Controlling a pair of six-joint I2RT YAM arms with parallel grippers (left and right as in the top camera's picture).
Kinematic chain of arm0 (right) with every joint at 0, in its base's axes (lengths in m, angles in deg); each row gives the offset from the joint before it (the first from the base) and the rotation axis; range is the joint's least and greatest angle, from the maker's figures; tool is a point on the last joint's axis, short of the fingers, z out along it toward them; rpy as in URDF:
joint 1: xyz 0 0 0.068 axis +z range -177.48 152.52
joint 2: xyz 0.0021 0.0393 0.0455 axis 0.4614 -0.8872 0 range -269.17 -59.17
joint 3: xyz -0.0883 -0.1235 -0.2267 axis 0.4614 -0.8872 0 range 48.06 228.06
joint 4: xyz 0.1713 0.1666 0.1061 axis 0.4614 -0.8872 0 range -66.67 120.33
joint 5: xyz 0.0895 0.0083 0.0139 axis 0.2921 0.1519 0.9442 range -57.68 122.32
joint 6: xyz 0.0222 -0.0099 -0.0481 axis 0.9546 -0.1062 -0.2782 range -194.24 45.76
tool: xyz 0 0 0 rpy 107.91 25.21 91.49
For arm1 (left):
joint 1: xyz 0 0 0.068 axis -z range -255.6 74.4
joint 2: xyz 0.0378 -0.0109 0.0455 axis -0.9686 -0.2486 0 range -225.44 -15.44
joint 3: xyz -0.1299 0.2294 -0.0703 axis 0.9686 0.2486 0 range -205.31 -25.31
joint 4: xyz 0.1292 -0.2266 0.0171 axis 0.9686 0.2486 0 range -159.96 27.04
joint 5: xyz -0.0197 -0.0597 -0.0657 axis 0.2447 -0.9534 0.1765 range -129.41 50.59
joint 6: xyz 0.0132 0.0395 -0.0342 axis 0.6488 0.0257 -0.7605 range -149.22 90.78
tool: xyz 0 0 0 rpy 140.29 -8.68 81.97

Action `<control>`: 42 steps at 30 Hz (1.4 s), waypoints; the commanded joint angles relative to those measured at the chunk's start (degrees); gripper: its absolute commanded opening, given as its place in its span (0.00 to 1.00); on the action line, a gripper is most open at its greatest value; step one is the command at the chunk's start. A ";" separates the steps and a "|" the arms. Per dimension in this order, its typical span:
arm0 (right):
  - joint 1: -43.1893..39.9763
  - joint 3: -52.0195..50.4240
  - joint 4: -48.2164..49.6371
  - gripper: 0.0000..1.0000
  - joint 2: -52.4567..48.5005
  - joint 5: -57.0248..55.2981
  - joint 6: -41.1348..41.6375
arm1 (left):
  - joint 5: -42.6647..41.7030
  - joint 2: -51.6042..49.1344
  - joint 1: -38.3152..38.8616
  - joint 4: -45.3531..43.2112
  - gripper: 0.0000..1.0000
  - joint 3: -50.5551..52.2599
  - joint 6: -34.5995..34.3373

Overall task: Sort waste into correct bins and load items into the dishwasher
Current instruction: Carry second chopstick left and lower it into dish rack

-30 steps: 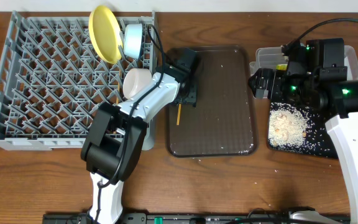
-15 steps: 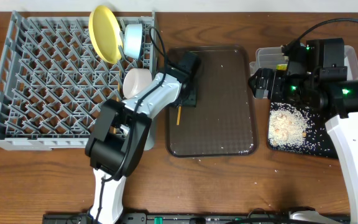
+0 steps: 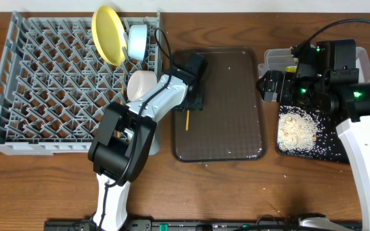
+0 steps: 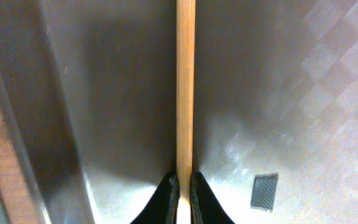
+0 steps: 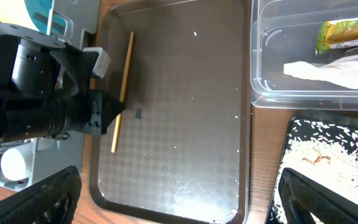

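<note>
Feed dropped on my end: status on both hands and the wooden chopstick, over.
Left hand shut on wooden chopstick over dark brown serving tray. Right hand open, empty. Nothing blocking.

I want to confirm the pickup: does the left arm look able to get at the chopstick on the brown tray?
Likely yes. The left gripper is shut on the chopstick, pinching it from both sides, and nothing on the brown tray lies across it.

One plate (image 3: pixel 108 35), one blue bowl (image 3: pixel 137 42), two chopsticks (image 3: pixel 187 120).
</note>
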 commanded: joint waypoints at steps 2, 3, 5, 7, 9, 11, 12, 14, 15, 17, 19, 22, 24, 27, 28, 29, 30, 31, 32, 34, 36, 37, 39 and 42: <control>-0.31 0.26 -0.07 0.99 -0.07 -0.15 -0.59 | -0.24 2.89 -0.48 5.64 0.08 -5.66 1.44; -0.31 0.26 -0.07 0.99 -0.07 -0.15 -0.59 | -0.26 4.37 -0.66 7.82 0.07 -7.37 2.64; -0.31 0.26 -0.07 0.99 -0.07 -0.17 -0.59 | -0.17 7.39 -1.16 11.69 0.07 -10.19 4.83; -0.31 0.26 -0.07 0.99 -0.07 -0.15 -0.59 | 1.11 10.86 -1.90 15.45 0.08 -12.09 6.54; -0.31 0.26 -0.07 0.99 -0.07 -0.15 -0.59 | 3.34 14.80 -3.15 18.38 0.07 -12.50 6.82; -0.31 0.26 -0.07 0.99 -0.07 -0.15 -0.59 | 5.44 18.75 -5.03 21.33 0.07 -12.50 8.09; -0.31 0.26 -0.07 0.99 -0.07 -0.15 -0.59 | 6.47 20.37 -6.14 22.67 0.08 -12.48 9.05; -0.31 0.26 -0.07 0.99 -0.07 -0.15 -0.59 | 8.41 22.80 -8.68 25.18 0.08 -12.48 11.19; -0.31 0.26 -0.07 0.99 -0.07 -0.15 -0.59 | 9.64 23.67 -10.14 26.34 0.08 -12.48 12.11; -0.31 0.26 -0.04 0.99 -0.07 -0.15 -0.59 | 11.80 24.35 -13.49 28.11 0.08 -12.37 14.05; -0.31 0.26 -0.07 0.99 -0.07 -0.15 -0.59 | 11.82 24.00 -16.52 28.74 0.07 -11.87 17.00; -0.31 0.26 -0.07 0.99 -0.07 -0.15 -0.59 | 11.80 22.62 -20.22 28.13 0.08 -10.03 19.43; -0.31 0.26 -0.07 0.99 -0.07 -0.15 -0.59 | 11.80 21.51 -21.92 27.17 0.08 -8.35 20.20; -0.31 0.26 -0.07 0.99 -0.07 -0.15 -0.59 | 11.82 19.37 -23.78 25.83 0.08 -6.03 20.35; -0.31 0.26 -0.07 0.99 -0.07 -0.15 -0.59 | 11.85 18.73 -24.13 25.79 0.08 -5.66 20.48; -0.31 0.26 -0.07 0.99 -0.07 -0.15 -0.59 | 11.87 18.08 -24.50 25.79 0.07 -5.38 20.61; -0.31 0.26 -0.07 0.99 -0.07 -0.15 -0.59 | 11.85 17.70 -24.76 25.81 0.07 -5.20 20.61; -0.31 0.26 -0.07 0.99 -0.07 -0.15 -0.59 | 11.85 17.09 -25.03 25.79 0.07 -4.87 20.61; -0.31 0.26 -0.07 0.99 -0.07 -0.15 -0.59 | 11.82 16.70 -25.18 25.81 0.08 -4.66 20.81; -0.31 0.26 -0.07 0.99 -0.07 -0.15 -0.59 | 11.82 15.89 -25.18 25.81 0.07 -4.22 20.87; -0.31 0.26 -0.07 0.99 -0.07 -0.15 -0.59 | 11.82 15.13 -25.18 25.83 0.08 -3.85 21.00; -0.31 0.26 -0.07 0.99 -0.07 -0.15 -0.59 | 11.82 14.78 -25.18 25.83 0.08 -3.69 20.98; -0.31 0.26 -0.07 0.99 -0.07 -0.15 -0.59 | 11.80 14.19 -25.18 25.86 0.22 -3.67 20.96; -0.31 0.26 -0.07 0.99 -0.07 -0.15 -0.59 | 11.82 14.16 -25.18 25.83 0.44 -3.67 20.98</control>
